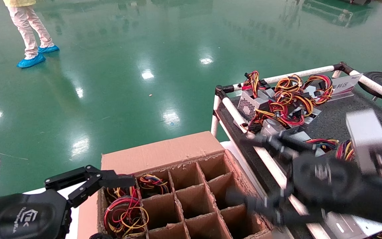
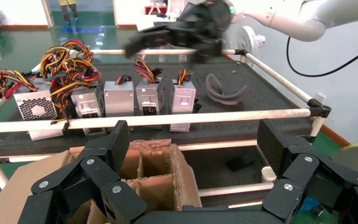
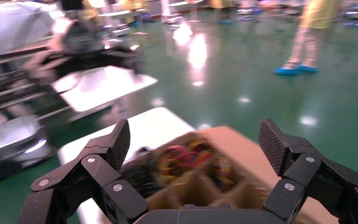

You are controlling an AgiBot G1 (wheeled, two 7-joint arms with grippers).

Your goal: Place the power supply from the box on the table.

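Between picks: right gripper (image 1: 264, 179) lower right, spread wide and empty, swinging over the box (image 1: 184, 196). Left gripper (image 1: 111, 181) lower left, also gaping, idle. Next power supply (image 1: 124, 215) waiting on the cart; needs a descent there

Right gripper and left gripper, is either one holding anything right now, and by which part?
Nothing is held. The right gripper is open and empty above the box; the left gripper is open and empty too.

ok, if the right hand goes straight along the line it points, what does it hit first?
Most likely the box, at the cells holding coiled wires. Those lie centred ahead of the open right hand, with nothing visible between. How far off they are is unclear.
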